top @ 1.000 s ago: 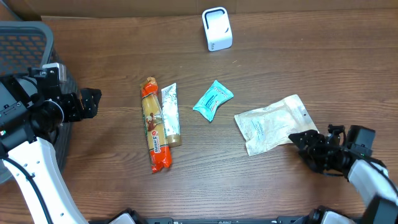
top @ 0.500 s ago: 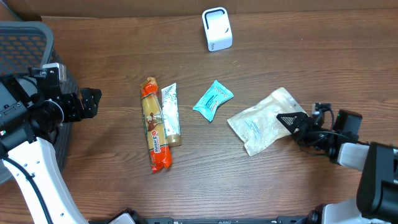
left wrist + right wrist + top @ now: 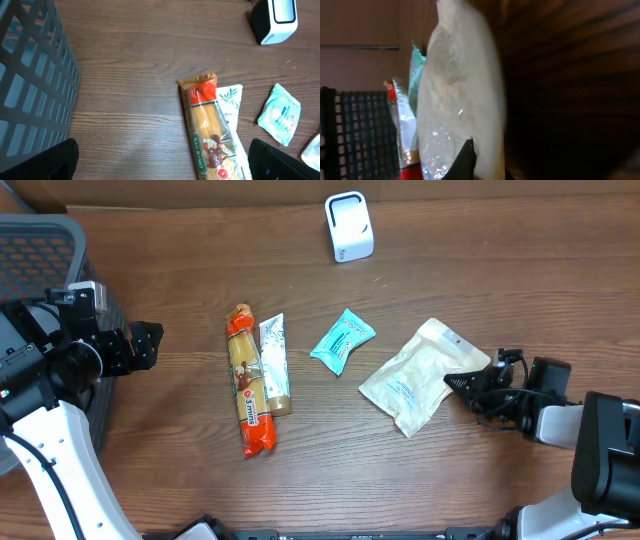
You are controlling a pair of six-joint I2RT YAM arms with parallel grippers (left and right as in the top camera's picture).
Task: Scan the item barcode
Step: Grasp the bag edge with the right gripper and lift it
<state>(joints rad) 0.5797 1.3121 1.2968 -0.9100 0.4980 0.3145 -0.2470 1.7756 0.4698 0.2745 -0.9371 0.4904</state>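
Your right gripper (image 3: 452, 383) is closed tight, its tips at the right edge of the white pouch (image 3: 415, 380). In the right wrist view the pouch fills the frame right at the dark fingertip (image 3: 465, 161), so it looks pinched by that edge. The pouch lies slanted on the wooden worktop (image 3: 480, 280), right of centre. Left of it, apart, sits a small teal packet (image 3: 342, 340). Further left a spaghetti pack (image 3: 250, 385) with orange-red ends lies lengthwise, touching a narrow pale packet (image 3: 274, 365) on its right side. The white scanner (image 3: 348, 226) stands at the far edge, well apart from the pouch. Your left gripper (image 3: 152, 345) hangs wide open and empty by the grey basket (image 3: 40, 250).
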